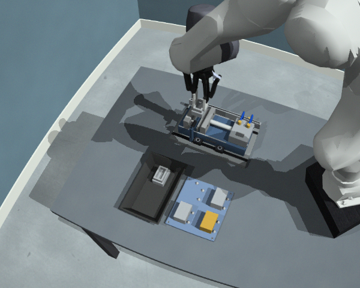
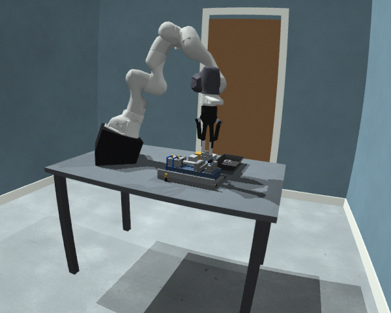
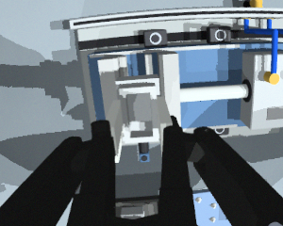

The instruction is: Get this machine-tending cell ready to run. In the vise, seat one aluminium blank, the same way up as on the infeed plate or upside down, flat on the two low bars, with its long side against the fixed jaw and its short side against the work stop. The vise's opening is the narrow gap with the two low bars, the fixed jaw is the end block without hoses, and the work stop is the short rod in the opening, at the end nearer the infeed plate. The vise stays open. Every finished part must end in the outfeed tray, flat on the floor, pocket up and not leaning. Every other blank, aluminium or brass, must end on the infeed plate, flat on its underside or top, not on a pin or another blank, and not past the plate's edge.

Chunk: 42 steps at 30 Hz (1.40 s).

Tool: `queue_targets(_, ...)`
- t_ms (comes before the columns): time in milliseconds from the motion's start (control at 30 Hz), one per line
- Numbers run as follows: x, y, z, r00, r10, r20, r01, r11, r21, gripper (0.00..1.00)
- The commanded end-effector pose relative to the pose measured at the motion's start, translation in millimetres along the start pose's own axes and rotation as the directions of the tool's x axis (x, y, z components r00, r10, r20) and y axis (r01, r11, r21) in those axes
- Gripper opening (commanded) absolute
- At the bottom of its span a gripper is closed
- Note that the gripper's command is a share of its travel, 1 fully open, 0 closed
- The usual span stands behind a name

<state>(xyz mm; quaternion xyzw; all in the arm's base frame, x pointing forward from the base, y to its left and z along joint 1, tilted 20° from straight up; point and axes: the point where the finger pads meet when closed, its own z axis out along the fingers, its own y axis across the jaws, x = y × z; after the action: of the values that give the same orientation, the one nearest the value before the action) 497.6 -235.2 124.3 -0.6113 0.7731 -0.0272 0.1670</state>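
My gripper (image 1: 199, 98) points straight down over the fixed-jaw end of the blue vise (image 1: 215, 130) and is shut on a light grey finished part (image 1: 196, 107) with a pocket. The part hangs in my fingers above the vise's opening, lifted off the low bars. In the wrist view the part (image 3: 138, 108) sits between my fingers. Another finished part (image 1: 161, 175) lies in the dark outfeed tray (image 1: 152, 190). Two aluminium blanks (image 1: 182, 212) (image 1: 219, 198) and a brass blank (image 1: 209, 221) lie on the blue infeed plate (image 1: 200, 208).
The vise's hose block (image 1: 242, 131) with blue hoses is at the right end. The tray and plate lie side by side in front of the vise. The arm's black base (image 1: 332, 198) stands at the right.
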Motion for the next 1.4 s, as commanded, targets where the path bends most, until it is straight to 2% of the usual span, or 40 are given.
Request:
queue_targets(0, 0, 2, -4.9, 1.000, -0.002, 0.006, 0.002, 1.000, -0.005, 0.00)
queue_targets(533, 0, 2, -12.0, 1.000, -0.002, 0.006, 0.002, 1.000, -0.005, 0.00)
queue_targets(633, -11, -3, -12.0, 1.000, -0.004, 0.006, 0.004, 1.000, -0.006, 0.00)
queue_targets(967, -127, -38, -11.8, 1.000, -0.014, 0.005, 0.014, 1.000, -0.008, 0.00)
queue_targets(1033, -127, -38, -11.8, 1.000, -0.014, 0.005, 0.014, 1.000, -0.008, 0.00)
queue_targets(1067, -154, -42, -11.9, 1.000, -0.017, 0.005, 0.017, 1.000, -0.008, 0.00)
queue_targets(1100, -168, -44, -12.0, 1.000, -0.018, 0.005, 0.018, 1.000, -0.008, 0.00)
queue_targets(1367, -266, -44, -13.1, 1.000, -0.025, 0.005, 0.026, 1.000, -0.007, 0.00)
